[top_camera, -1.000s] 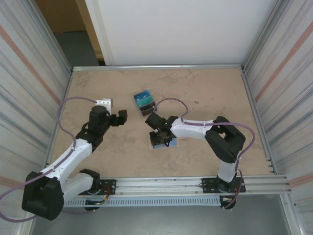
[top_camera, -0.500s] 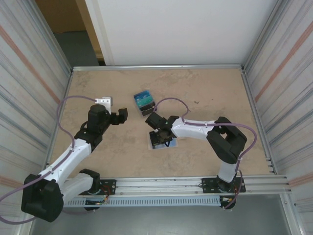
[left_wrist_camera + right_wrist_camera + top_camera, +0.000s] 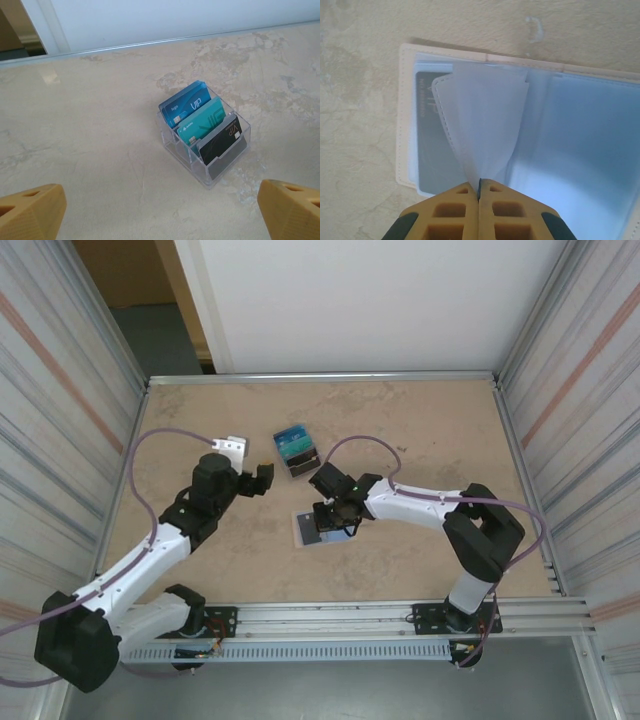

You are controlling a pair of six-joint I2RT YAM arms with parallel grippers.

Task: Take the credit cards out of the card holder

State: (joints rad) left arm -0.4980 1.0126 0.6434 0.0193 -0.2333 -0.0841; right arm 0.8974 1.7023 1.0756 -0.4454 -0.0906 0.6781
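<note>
The card holder (image 3: 402, 115), a beige wallet, lies open on the table with its pale blue glossy inside up (image 3: 308, 532). My right gripper (image 3: 479, 182) is shut on a clear inner sleeve (image 3: 485, 120) and pinches it up off the wallet; it hangs over the wallet's left part. A dark card (image 3: 427, 150) shows through a pocket on the left side. My left gripper (image 3: 162, 212) stands open, short of a clear box (image 3: 205, 132) with blue, teal and dark credit cards (image 3: 187, 105) standing upright in it.
The clear card box (image 3: 296, 451) stands behind the wallet, between my two grippers, with the left gripper (image 3: 262, 480) just left of it. Metal walls bound the table on the left, right and back. A rail (image 3: 330, 620) runs along the near edge.
My right gripper has shut on the inner sleeve and the wallet now lies spread further left. My left arm has moved up and right toward the card box.
</note>
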